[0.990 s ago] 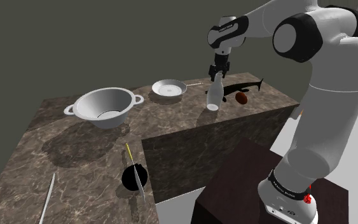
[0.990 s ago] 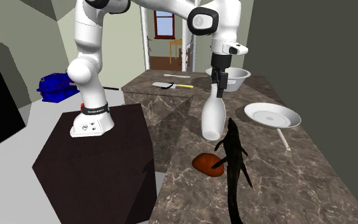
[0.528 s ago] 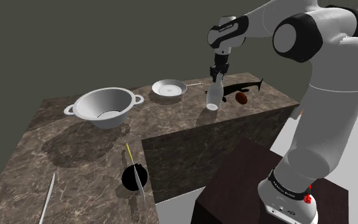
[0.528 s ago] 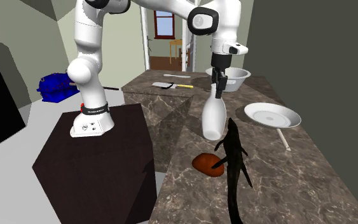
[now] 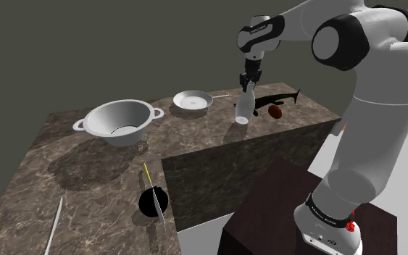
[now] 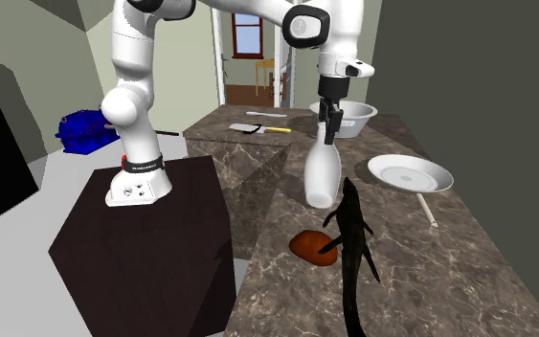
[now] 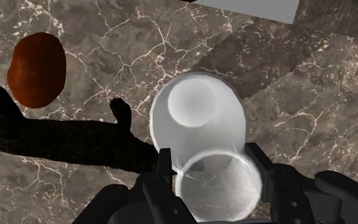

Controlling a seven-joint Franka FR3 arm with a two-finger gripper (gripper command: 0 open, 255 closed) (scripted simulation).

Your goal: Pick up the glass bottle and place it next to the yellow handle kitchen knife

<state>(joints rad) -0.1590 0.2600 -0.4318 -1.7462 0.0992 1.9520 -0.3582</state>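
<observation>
A pale, see-through bottle (image 5: pixel 244 110) stands upright near the counter's far end, beside a black fish-shaped thing. My gripper (image 5: pixel 249 83) points straight down over it, shut on its neck. In the second exterior view the bottle (image 6: pixel 322 174) hangs from the gripper (image 6: pixel 327 129) just above the marble. In the wrist view the fingers (image 7: pixel 163 164) clasp the mouth of the bottle (image 7: pixel 199 108). The knife's yellow handle (image 5: pixel 146 172) lies on the near counter section; the yellow-handled knife (image 6: pixel 275 129) is also in the second exterior view, beyond the bottle.
A white colander (image 5: pixel 119 122) and a white pan (image 5: pixel 192 101) stand on the counter. The black fish-shaped thing (image 6: pixel 351 239) and a reddish-brown lump (image 6: pixel 312 245) lie close to the bottle. A black ball (image 5: pixel 152 201) rests by the knife, and another blade (image 5: pixel 53 224) lies near the front.
The fingers have shut on the bottle's neck. The bottle has since risen a little off the counter with the gripper.
</observation>
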